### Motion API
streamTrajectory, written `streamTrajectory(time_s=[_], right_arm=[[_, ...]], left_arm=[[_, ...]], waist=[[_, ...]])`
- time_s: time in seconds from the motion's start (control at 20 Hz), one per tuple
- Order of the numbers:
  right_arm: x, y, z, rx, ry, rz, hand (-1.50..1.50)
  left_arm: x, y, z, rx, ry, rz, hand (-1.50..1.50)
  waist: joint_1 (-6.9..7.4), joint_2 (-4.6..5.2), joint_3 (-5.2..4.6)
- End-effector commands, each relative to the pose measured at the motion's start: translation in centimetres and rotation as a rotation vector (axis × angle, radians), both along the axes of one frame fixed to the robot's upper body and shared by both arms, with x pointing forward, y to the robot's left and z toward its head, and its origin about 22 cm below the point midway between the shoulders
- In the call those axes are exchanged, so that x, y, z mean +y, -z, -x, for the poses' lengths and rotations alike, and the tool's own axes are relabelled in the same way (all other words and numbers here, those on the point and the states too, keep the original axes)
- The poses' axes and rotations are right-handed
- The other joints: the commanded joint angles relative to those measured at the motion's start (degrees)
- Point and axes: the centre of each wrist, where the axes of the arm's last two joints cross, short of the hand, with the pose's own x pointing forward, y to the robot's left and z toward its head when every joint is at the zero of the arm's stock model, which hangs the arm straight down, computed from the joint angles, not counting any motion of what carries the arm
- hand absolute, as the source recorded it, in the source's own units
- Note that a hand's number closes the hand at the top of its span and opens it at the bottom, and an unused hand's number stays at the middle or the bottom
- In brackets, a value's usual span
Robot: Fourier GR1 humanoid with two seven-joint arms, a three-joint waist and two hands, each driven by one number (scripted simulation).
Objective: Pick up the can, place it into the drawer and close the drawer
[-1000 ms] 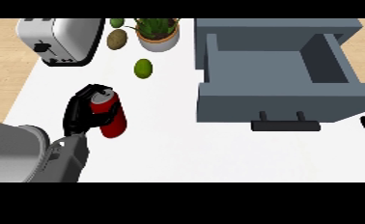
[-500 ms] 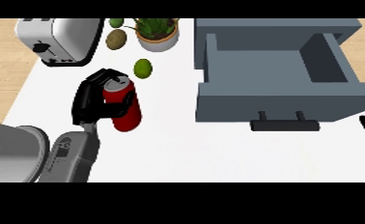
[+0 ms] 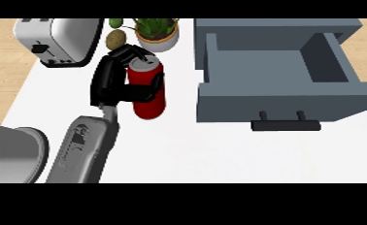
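The red can (image 3: 148,93) with a silver top is held upright above the white counter, left of the drawer. My left hand (image 3: 113,77) is shut on it, fingers curled over its top and thumb across its side; the grey forearm (image 3: 84,146) comes in from the lower left. The grey drawer (image 3: 276,104) stands pulled open at the right, nothing inside it, with its dark handle (image 3: 285,121) on the front. My right hand does not show.
A silver toaster (image 3: 57,40) stands at the back left. A potted plant (image 3: 158,32) and a brown round fruit (image 3: 116,40) sit behind the can. A grey rounded object (image 3: 18,153) is at the lower left edge.
My left hand has carried the can up off the counter and to the right, closer to the drawer. The green fruit seen earlier is now hidden behind the hand and can.
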Motion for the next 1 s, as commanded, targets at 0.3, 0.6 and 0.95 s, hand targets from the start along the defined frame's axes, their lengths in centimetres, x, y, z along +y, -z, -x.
streamTrajectory(time_s=[0.3,0.6,0.95], right_arm=[[-0.1,0.8,0.8,0.006,-0.009,-0.007,-1.5],[0.5,-0.2,0.3,-0.014,-0.014,0.002,-1.5],[0.5,0.1,0.6,0.002,0.014,0.003,-1.5]], left_arm=[[-6.9,-7.3,-2.5,-0.05,0.056,-0.064,1.5],[-10.7,-11.1,-5.0,-0.049,0.064,-0.075,1.5],[-14.9,-16.3,-4.9,-0.064,0.067,-0.086,1.5]], waist=[[-0.42,0.1,-0.01],[-0.91,0.24,-0.01],[-1.19,0.15,0.01]])
